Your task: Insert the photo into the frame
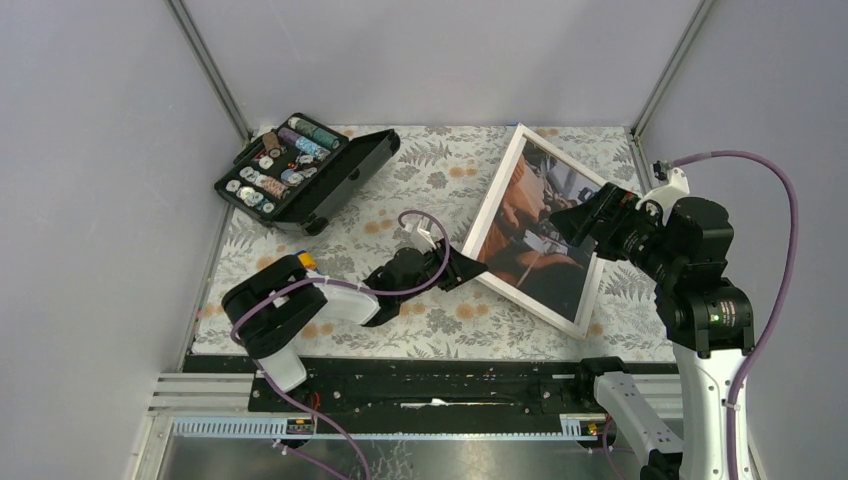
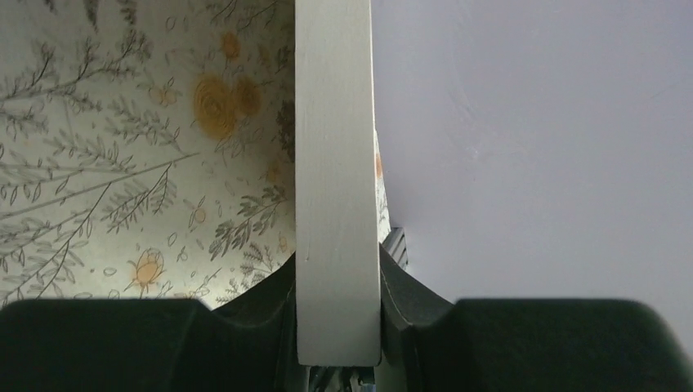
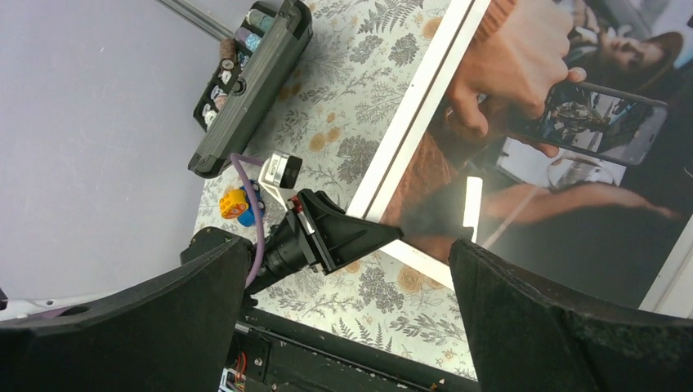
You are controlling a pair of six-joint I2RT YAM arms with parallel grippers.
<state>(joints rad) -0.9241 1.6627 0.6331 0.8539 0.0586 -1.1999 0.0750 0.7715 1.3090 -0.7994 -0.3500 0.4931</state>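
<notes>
L arm: left gripper (image 1: 468,262) is clamped on the near-left corner of the large rectangular pale-wood picture frame (image 1: 497,190). In my L wrist view the pale wood edge runs straight up between both fingers (image 2: 245,327), pads tight against it on either side.

R arm: right gripper (image 1: 572,225) hangs over the middle of the frame with its jaws spread wide and nothing between them. I see no contact w/ the glossy surface from the R wrist view.

The large glossy photo (image 3: 556,163), dark w/ orange-brown tones and showing a hand holding a phone, shows inside the frame's pale border on all the sides I can see. Can't tell if it's fully seated. A glare streak sits on its surface.

Frame lies right of centre on the grey floral-print tablecloth (image 1: 420,180), turned diagonal, far corner toward the back wall. It looks tipped up; can't confirm.

An open black hard case (image 1: 330,185) w/ small round bits inside sits at back-left, well apart from the frame.
</notes>
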